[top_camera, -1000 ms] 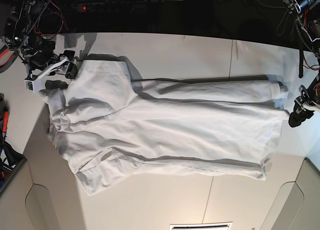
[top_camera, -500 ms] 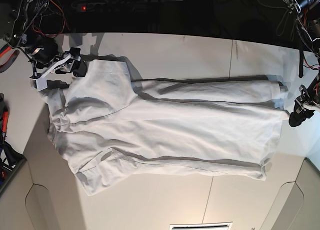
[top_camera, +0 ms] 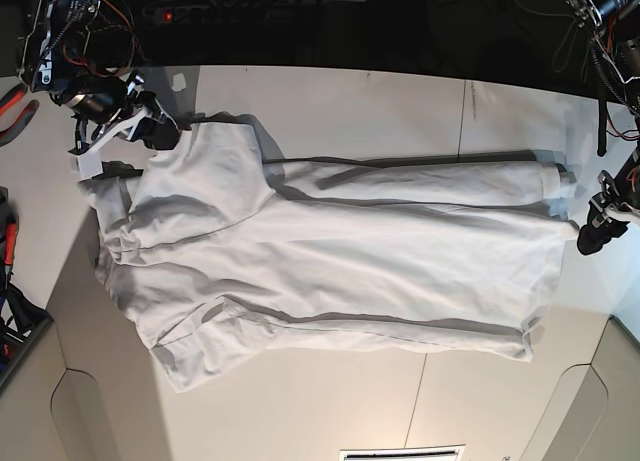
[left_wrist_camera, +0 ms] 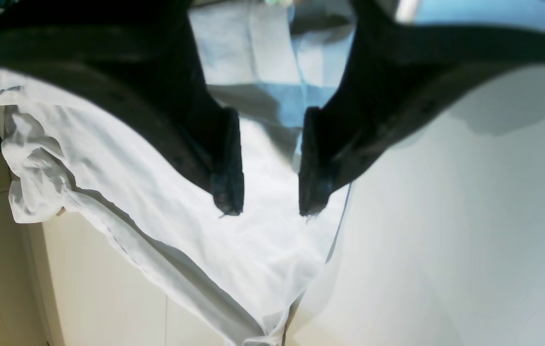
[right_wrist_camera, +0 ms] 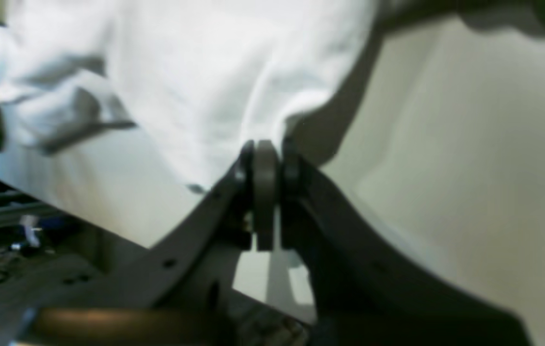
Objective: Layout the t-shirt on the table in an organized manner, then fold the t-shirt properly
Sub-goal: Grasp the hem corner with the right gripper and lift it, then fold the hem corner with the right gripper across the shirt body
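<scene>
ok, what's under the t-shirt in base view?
The off-white table shows all around the white t-shirt, which lies spread on it. Whatever sits beneath the cloth is hidden, apart from its own folded layers.

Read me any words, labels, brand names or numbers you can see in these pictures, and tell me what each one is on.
None can be read.
t-shirt: plain white, no print or tag showing.
table: bare, no markings apart from seam lines.
Clutter beyond the table's far edge: too small and blurred to read.
</scene>
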Controlling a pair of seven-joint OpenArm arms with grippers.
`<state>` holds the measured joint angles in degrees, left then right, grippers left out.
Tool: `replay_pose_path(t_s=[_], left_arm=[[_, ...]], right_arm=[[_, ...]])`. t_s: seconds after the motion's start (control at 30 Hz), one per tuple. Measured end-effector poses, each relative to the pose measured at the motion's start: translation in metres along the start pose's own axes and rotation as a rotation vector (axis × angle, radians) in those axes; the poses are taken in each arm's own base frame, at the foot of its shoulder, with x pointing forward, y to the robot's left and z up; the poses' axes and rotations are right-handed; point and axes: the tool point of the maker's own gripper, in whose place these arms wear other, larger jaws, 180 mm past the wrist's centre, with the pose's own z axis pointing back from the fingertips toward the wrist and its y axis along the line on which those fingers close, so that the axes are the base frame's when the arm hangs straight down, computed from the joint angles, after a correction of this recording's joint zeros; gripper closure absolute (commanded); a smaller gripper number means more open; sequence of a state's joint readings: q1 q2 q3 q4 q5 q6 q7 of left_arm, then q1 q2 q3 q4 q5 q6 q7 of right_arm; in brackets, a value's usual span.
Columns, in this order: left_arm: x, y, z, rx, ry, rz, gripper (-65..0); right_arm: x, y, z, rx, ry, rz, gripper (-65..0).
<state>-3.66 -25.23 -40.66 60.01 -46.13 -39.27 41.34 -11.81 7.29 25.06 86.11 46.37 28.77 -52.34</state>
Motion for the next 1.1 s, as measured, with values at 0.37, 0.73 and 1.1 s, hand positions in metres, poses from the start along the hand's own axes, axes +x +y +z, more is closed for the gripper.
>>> replay_pose_path(t_s=[0.37, 0.73, 1.1], left_arm=[[0.000, 0.000, 0.000, 0.000, 0.000, 0.000, -23.0], [0.000, 0.000, 0.000, 0.000, 0.000, 0.000, -23.0], [0.000, 0.000, 0.000, 0.000, 0.003, 0.000, -23.0]], right_arm=[[0.076, 0.067, -0.035, 0.145, -0.109, 0.148, 0.0], [0.126, 0.112, -0.073, 0.029, -0.173, 0.447, -0.7], [0.170, 0.145, -0.076, 0.024, -0.266, 0.485, -27.4]])
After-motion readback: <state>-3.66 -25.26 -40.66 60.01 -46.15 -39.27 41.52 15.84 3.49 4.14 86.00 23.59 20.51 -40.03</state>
